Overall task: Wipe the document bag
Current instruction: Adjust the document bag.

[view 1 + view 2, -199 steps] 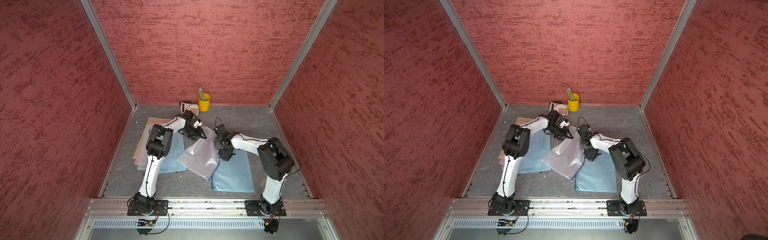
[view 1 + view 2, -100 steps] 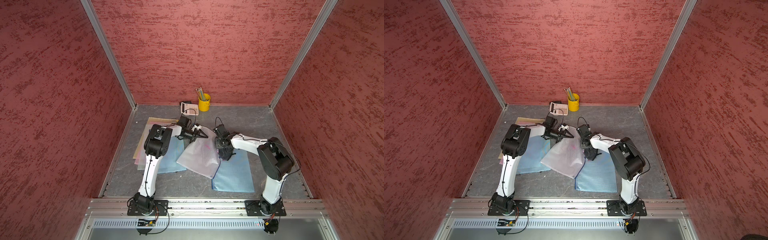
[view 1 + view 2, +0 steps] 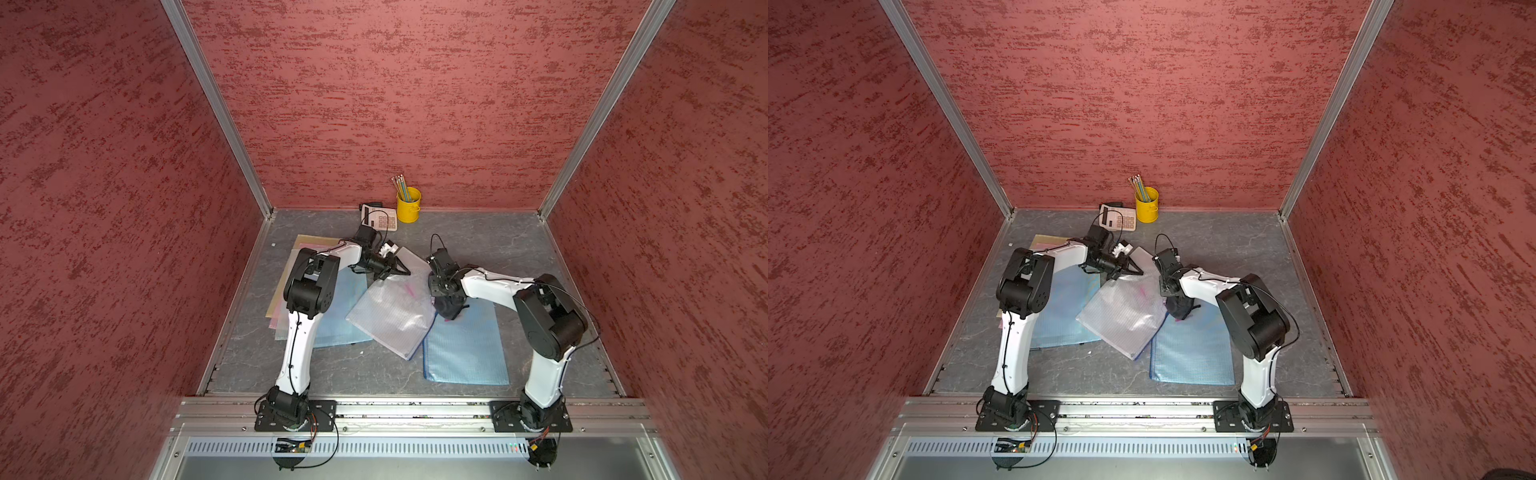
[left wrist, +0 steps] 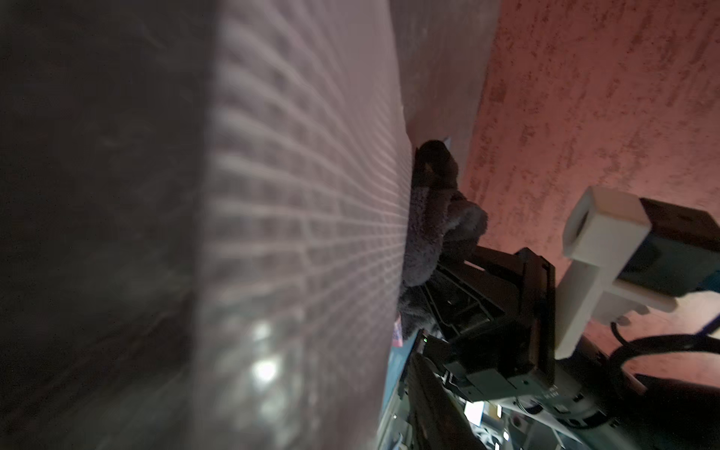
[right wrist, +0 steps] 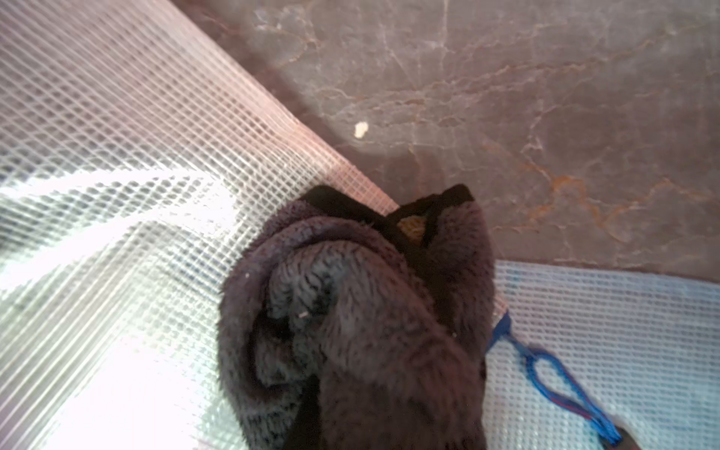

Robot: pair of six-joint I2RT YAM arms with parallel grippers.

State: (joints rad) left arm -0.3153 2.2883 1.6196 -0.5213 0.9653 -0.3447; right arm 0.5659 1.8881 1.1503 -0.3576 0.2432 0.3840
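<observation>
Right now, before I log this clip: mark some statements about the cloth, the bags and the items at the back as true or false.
1. The right gripper is shut on a dark cloth. True.
2. That cloth rests against the back wall. False: it is at the edge of the clear document bag, well forward of the wall.
3. The clear document bag partly overlaps a blue bag. True.
4. The yellow cup is empty. False: pencils stand in it.
5. A calculator lies beside the yellow cup. True.
</observation>
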